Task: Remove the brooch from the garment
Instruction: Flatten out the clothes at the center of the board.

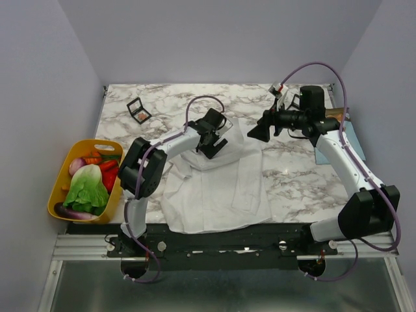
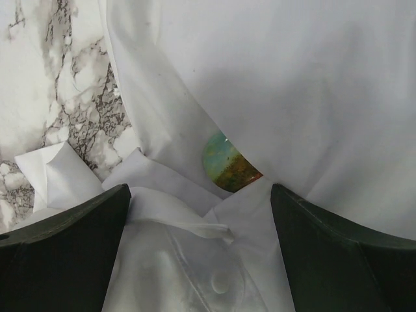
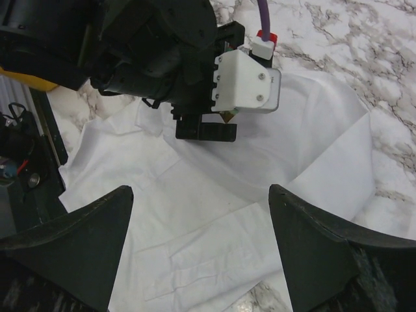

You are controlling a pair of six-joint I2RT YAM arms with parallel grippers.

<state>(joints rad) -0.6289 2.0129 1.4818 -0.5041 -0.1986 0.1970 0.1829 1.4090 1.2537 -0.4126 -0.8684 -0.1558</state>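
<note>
The white shirt (image 1: 214,188) lies spread on the marble table (image 1: 292,169), collar end toward the far side. In the left wrist view the round green and orange-red brooch (image 2: 229,162) sits on the shirt (image 2: 312,78), half tucked under a fold by the collar. My left gripper (image 2: 200,192) is open low over the collar, jaws wide apart, with the brooch just ahead of the gap. In the top view it (image 1: 211,148) is over the shirt's upper part. My right gripper (image 1: 255,133) is open and empty, raised to the right of the left gripper, and looks down on the shirt (image 3: 214,214).
A yellow basket (image 1: 58,188) of vegetables stands at the table's left edge. A black makeup palette (image 1: 138,110) lies at the far left, and a light blue item (image 1: 294,101) at the far right behind the right arm. The left arm's wrist (image 3: 195,65) fills the top of the right wrist view.
</note>
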